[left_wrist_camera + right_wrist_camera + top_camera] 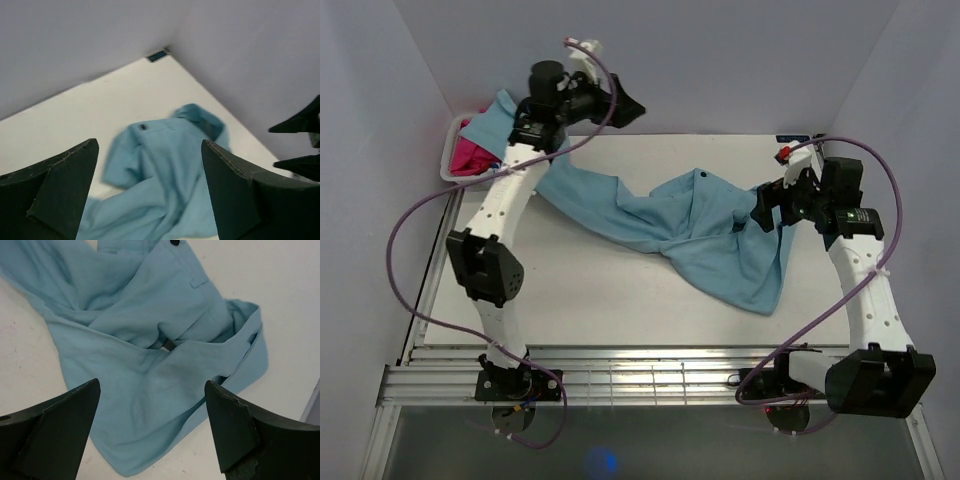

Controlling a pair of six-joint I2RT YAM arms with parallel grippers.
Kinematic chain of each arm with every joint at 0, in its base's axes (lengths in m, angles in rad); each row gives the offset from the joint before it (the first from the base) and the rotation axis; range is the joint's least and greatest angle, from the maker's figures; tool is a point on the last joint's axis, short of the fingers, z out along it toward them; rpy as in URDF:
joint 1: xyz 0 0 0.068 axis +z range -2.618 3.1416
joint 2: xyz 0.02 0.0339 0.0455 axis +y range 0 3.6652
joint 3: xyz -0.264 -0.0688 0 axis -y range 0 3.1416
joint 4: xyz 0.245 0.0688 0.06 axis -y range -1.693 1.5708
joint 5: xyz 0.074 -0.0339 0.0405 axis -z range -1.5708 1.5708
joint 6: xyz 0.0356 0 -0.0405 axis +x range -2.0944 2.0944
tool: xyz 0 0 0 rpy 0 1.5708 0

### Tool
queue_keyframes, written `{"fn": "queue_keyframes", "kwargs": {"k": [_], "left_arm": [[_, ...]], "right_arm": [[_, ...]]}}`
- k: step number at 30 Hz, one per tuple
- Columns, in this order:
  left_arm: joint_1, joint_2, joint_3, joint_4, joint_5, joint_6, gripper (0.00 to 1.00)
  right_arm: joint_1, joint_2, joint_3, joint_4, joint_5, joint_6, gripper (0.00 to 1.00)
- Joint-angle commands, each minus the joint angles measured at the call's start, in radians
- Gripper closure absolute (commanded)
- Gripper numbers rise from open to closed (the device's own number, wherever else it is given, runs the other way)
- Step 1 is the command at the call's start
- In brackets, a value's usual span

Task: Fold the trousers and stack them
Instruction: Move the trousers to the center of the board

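Closest to the overhead camera are the two raised arms, their black bases [510, 385] at the near edge of the flat white table [620, 290]; further in, the long light blue soft knit trousers [700, 230] lie unfolded and twisted, long axis running diagonally from the far-left corner towards the right edge; one leg end is draped up by the small white plastic bin [448, 160] of magenta garments [470, 155] in that corner, and the wider bunched end sits right of centre. Left gripper [630, 105] hangs high over the far edge, jaws spread, nothing in them; the leg passes under its forearm. Right gripper [763, 212] hovers well above the right side of the bunch, so that arm looks nearer the cloth.

Left wrist view: both black fingers [60, 190] stand wide with only air between them; the trousers are well below and ahead, towards the far-right corner, small dark button [143, 127] showing.

Right wrist view: same deal, wide and empty; the crumpled waist and pocket part lies straight under the jaws, cloth running off up-left.

My guess: still the laying-out stage, no fold made yet; next grab probably wants the right arm dropping onto the waist end and the left taking the leg by the bin, then pulling along that diagonal to flatten it.
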Motion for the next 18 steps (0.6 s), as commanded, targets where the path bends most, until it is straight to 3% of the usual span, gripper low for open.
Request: {"fn": "queue_keyframes", "kwargs": {"k": [1, 4, 8, 14, 18], "left_arm": [[0.144, -0.21, -0.053, -0.277, 0.001, 0.288, 0.06], [0.227, -0.283, -0.127, -0.397, -0.068, 0.518, 0.08], [0.321, -0.358, -0.298, -0.488, -0.151, 0.64, 0.15], [0.376, -0.562, -0.659, -0.364, -0.282, 0.593, 0.13], [0.384, -0.633, -0.859, -0.287, -0.343, 0.428, 0.09]], "right_arm": [[0.022, 0.112, 0.008, -0.015, 0.01, 0.029, 0.1], [0.04, 0.213, 0.028, -0.032, 0.04, 0.047, 0.1], [0.109, 0.292, 0.025, -0.016, 0.096, 0.06, 0.1], [0.187, 0.373, 0.029, 0.046, 0.204, 0.05, 0.1], [0.237, 0.407, 0.055, 0.086, 0.24, 0.024, 0.1]]}}
